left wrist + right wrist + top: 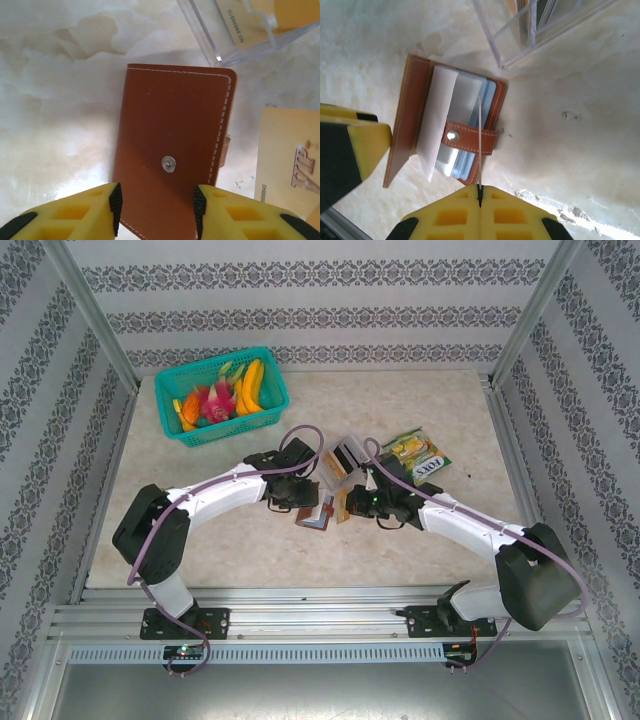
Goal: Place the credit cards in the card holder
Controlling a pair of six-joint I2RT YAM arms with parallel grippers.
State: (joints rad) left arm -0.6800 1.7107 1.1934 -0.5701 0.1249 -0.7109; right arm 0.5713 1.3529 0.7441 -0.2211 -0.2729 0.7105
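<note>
From above, the left hand [303, 502] and right hand [352, 508] meet at the card holder [318, 512], mid-worktop [400, 400]. Left wrist: fingers [107, 207] apart over its brown cover. Right wrist: the right hand [480, 192] is clamped on a thin credit card [480, 140], edge-on over the open card holder [405, 120].

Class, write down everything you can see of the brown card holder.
The card holder is a brown leather-look wallet with pale stitching, lying open on the marbled table beside a clear box. Inside are whitish and pale-blue pockets; a strap with a metal snap lies across them. The left gripper straddles its cover; the right gripper, shut on a thin card, holds it over the pockets.
</note>
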